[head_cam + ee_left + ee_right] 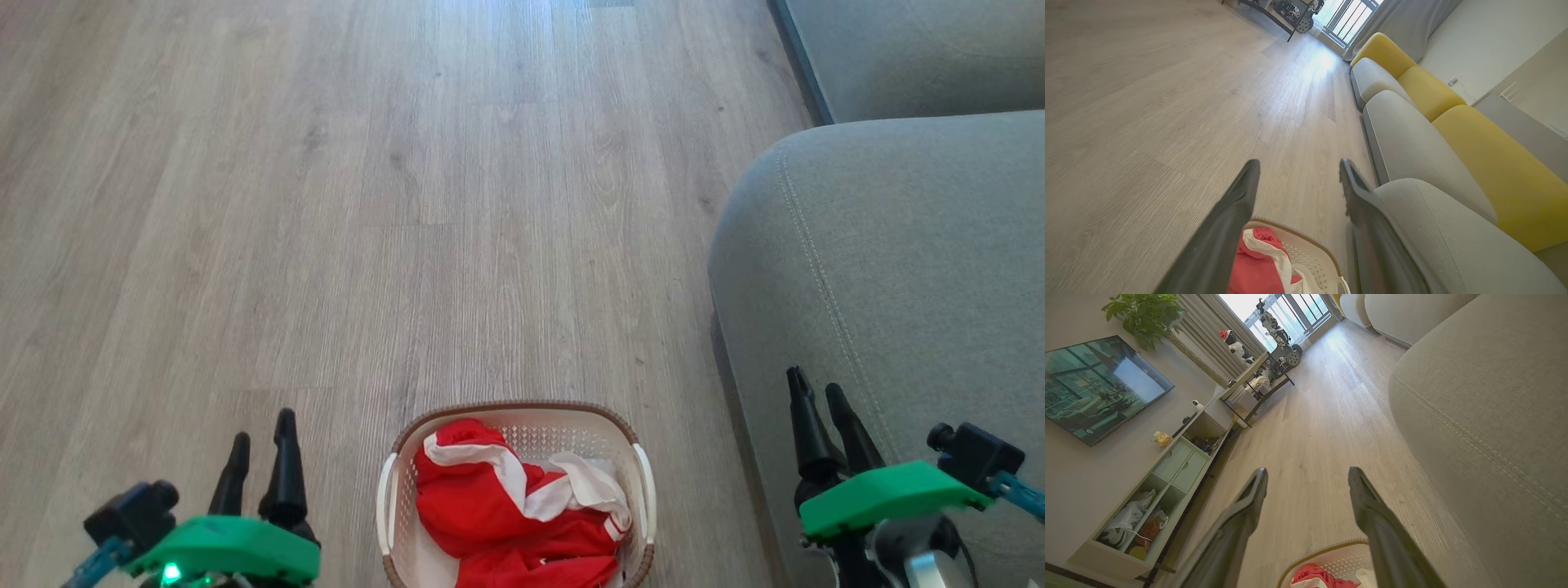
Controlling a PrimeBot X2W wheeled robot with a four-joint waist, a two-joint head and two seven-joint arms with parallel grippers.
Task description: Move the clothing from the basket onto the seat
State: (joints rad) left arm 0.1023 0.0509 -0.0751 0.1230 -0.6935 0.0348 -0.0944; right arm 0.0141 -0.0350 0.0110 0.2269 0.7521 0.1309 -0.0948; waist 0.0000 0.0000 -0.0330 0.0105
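Clothing of thin bright red fabric with white trim, heaped inside small cream perforated plastic basket with brown rim, on pale wood-plank floor. Large grey-green upholstered seat just beside, on the right. Left end effector and right end effector flanking the basket, fingers spread apart, gripping nothing.

Pale wood floor, wall television, leafy plant, low cabinet with shelves, yellow back cushions

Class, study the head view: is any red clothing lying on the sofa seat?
No, the red clothing lies bunched inside the basket on the floor, beside the seat.
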